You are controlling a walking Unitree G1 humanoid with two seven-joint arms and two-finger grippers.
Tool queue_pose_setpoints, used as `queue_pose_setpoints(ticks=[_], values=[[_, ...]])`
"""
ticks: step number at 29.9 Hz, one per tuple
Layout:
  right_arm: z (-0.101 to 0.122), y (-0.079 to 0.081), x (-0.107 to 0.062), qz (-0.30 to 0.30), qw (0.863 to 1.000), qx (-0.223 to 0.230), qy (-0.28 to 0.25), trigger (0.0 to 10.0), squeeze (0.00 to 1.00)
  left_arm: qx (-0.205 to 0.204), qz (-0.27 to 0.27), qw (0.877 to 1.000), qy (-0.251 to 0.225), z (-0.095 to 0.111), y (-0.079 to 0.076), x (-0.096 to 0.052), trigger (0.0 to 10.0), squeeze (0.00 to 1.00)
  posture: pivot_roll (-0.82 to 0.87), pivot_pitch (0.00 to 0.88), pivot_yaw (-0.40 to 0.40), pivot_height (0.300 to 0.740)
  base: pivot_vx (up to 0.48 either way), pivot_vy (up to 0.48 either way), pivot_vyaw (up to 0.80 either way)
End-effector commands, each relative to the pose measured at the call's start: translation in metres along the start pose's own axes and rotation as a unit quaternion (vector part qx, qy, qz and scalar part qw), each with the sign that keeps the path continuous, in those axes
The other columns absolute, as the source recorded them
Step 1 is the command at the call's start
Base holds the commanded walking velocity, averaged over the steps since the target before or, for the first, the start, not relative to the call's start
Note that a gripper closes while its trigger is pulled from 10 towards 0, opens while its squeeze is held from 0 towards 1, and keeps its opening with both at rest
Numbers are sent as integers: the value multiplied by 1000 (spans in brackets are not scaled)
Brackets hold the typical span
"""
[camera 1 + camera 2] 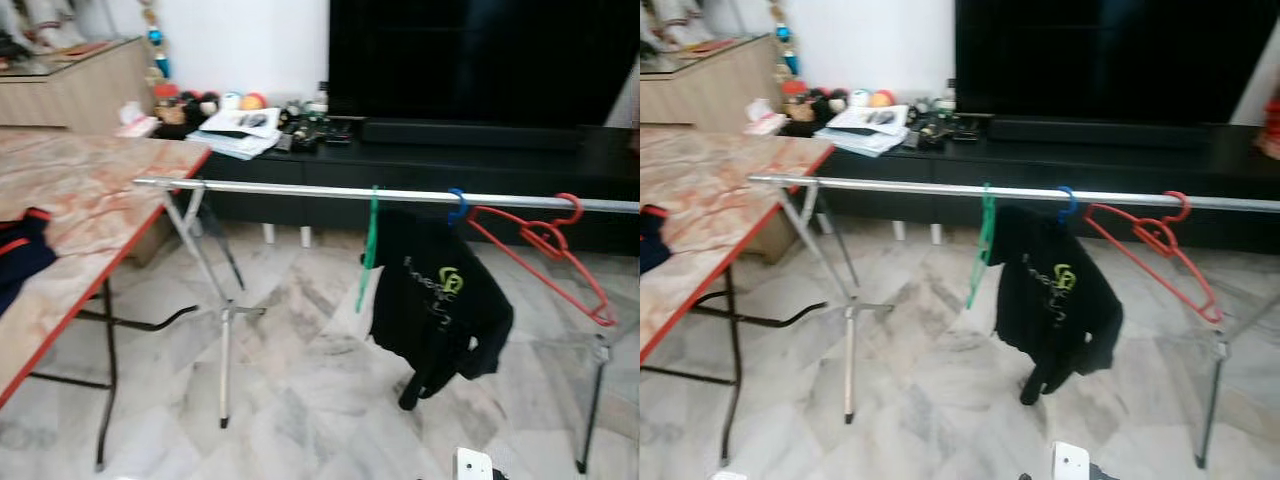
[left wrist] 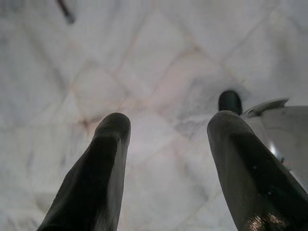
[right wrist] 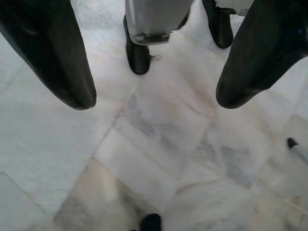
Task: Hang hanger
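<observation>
Left eye view puts you facing the long silver metal clothes rail [image 1: 300, 191], well beyond both claws. On it, left to right, hang a thin green plastic hanger [image 1: 368, 250], a blue-hooked hanger carrying a black printed top [image 1: 440, 300], and an empty red plastic hanger [image 1: 545, 250], tilted. The hanging looks done, unless another hanger awaits; judge that first. Your left gripper [image 2: 166, 144] points down at the pale marble floor [image 2: 159, 72], fingers spread, empty. Your right gripper [image 3: 154, 96] does likewise.

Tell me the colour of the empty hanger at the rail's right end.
Red; the empty hanger hangs from the rail, clearest in the left eye view.
</observation>
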State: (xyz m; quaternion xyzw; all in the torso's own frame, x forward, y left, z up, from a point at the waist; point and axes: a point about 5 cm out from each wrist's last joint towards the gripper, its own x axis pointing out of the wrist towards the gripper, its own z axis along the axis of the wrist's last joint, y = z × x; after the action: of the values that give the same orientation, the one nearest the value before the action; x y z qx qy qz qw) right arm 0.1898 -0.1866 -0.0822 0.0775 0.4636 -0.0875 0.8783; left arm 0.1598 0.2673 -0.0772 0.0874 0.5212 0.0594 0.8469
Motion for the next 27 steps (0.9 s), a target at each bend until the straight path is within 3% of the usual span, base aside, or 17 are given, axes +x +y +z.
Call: queue_pose_setpoints(ticks=[1, 12, 13, 17, 27], values=[[-4, -1, -1, -3, 1000, 1, 2, 10000, 0, -10, 1, 1000, 8, -6, 2, -1, 10000, 0, 149, 0, 30, 740, 0, 0, -725], [-20, -1, -3, -6, 1000, 3, 16, 10000, 0, -5, 5, 999, 35, -21, 7, -3, 10000, 0, 123, 0, 70, 740, 0, 0, -719], [-27, 2, -5, -4, 1000, 6, 20, 10000, 0, 9, 3, 999, 42, -29, 11, -5, 10000, 0, 114, 0, 106, 740, 0, 0, -719], [-32, 4, -6, -4, 1000, 11, 23, 10000, 0, 28, 3, 999, 45, -34, 14, -6, 10000, 0, 101, 0, 122, 740, 0, 0, -719], [-32, -1, -6, -7, 1000, -2, 22, 10000, 0, 35, -7, 998, 44, -42, 8, -7, 10000, 0, 95, 0, 99, 740, 0, 0, -716]])
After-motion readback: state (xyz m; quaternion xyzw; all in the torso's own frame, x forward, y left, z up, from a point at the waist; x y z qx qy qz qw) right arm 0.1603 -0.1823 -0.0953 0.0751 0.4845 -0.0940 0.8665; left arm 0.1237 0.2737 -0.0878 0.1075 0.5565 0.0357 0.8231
